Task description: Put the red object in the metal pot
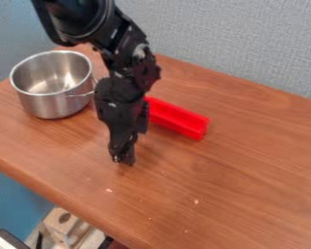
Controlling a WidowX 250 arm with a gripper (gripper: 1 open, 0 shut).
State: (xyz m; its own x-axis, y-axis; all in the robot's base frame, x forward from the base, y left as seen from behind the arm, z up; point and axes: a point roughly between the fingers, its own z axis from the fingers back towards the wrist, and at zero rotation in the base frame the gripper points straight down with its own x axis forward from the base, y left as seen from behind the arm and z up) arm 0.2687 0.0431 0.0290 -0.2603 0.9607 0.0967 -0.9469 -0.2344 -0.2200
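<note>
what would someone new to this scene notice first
The bright red rectangular block jumps out against the brown wooden table, lying some way in from its back edge. The black robot gripper hangs in front of the block, partly covering it, while the shiny round silver pot gleams on the left of the picture.

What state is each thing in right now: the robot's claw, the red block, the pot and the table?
Robot's claw: above the table, pointing down, open, not holding the block.
Red block: lying on the table, outside the pot, partly hidden behind the claw.
Metal pot: upright, no lid, nothing visible inside.
Table: bearing the pot and block, a few small specks on its surface.
</note>
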